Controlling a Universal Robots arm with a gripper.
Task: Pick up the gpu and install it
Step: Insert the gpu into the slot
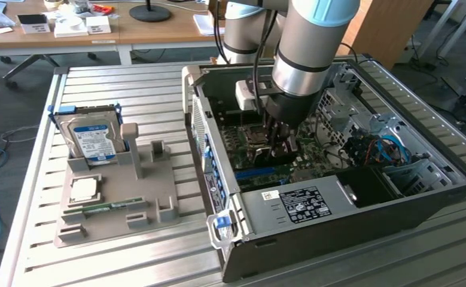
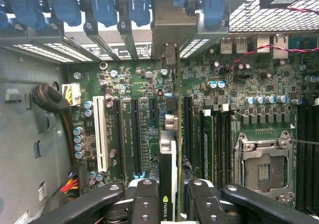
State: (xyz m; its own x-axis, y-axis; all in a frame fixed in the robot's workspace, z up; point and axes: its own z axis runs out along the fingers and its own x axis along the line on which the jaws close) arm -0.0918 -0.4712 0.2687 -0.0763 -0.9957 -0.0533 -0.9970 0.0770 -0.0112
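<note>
The exterior camera stands off high, looking down at an angle across the slatted table [image 1: 137, 263] into the open computer case [image 1: 361, 221]. My wrist camera peers close past my gripper [image 2: 172, 186] onto the motherboard [image 2: 144, 84], which both views share.

The gpu [image 2: 168, 157], a thin flat rectangular card with a green circuit board, a black face bearing a small green logo and a silver metal end bracket, stands on edge inside the open computer case [image 2: 30, 134], upright over the green motherboard [image 2: 144, 114]. The black gripper [image 2: 169, 191] clamps it from both sides, its bracket end toward the case's rear slot wall
</note>
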